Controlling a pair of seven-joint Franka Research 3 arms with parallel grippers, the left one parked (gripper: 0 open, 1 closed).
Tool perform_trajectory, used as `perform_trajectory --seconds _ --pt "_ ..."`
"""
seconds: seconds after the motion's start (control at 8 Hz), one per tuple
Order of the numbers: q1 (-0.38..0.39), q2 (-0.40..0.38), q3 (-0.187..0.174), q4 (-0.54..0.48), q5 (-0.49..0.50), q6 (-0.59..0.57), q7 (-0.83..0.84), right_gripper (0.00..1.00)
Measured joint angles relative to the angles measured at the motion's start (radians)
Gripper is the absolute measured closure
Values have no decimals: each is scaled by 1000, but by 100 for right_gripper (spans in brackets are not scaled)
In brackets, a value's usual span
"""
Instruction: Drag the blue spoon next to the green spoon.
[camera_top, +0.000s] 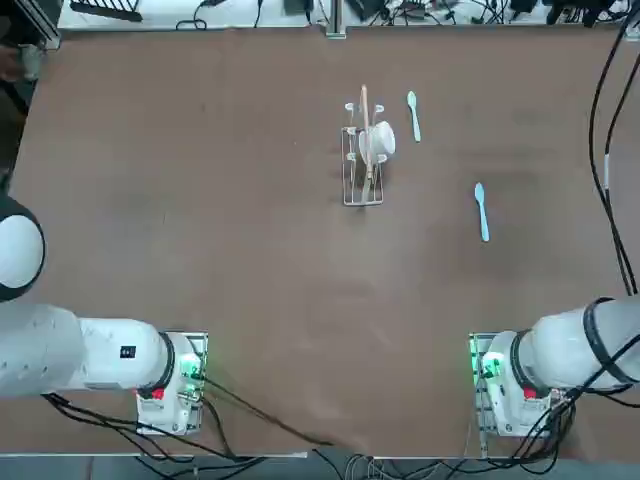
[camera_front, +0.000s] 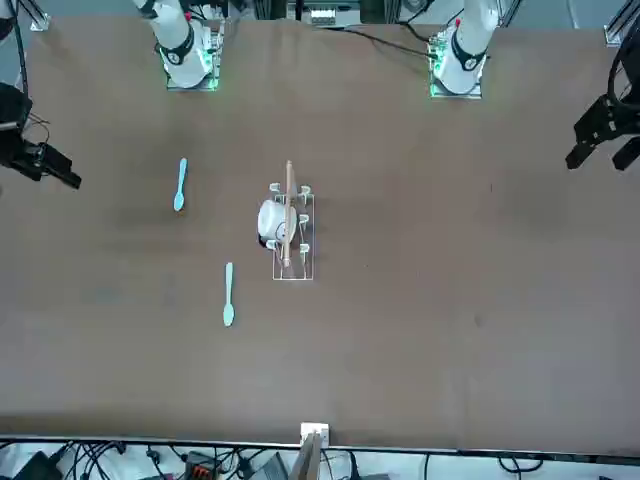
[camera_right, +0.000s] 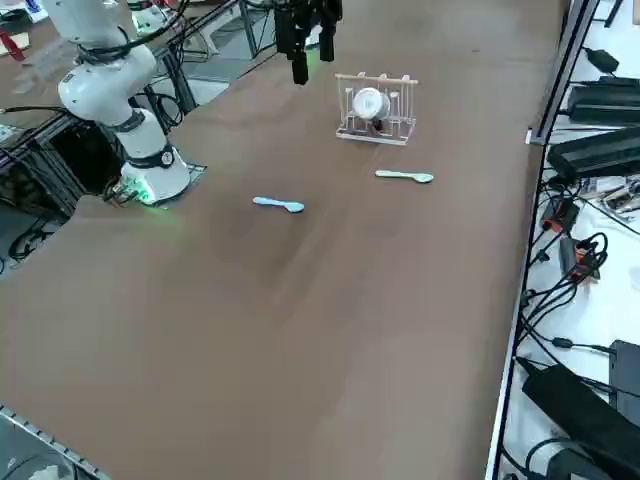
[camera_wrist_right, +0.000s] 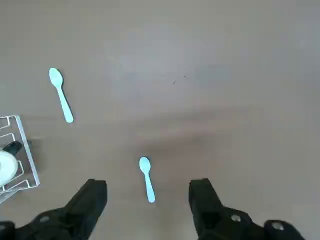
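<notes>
- The blue spoon (camera_top: 481, 211) lies flat on the brown worktop (camera_top: 200, 200), well apart from the green spoon (camera_top: 413, 115). It has not been dragged yet.
- The green spoon lies just beside a small wire rack (camera_top: 363, 160) holding a white cup (so that is the spot to reach).
- The right claw (camera_wrist_right: 147, 200) hangs over the worktop with its fingers wide apart, holding nothing.
- In the wrist view, the blue spoon (camera_wrist_right: 146, 179) shows between the two fingers, probably so the claw can drop onto it.

wire rack (camera_top: 362, 175) stands upright mid-table on the brown table (camera_top: 200, 220), holding a white cup (camera_top: 378, 141), with a wooden rail (camera_top: 366, 120). black cables (camera_right: 560, 270) and equipment lie along the table's edge.
</notes>
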Motion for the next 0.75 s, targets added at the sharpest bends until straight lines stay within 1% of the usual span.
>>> perform_trajectory --seconds 0.5,0.75 --pt "0 2 0 0 0 0 0 0" --pt "0 12 2 -10 0 -20 0 0"
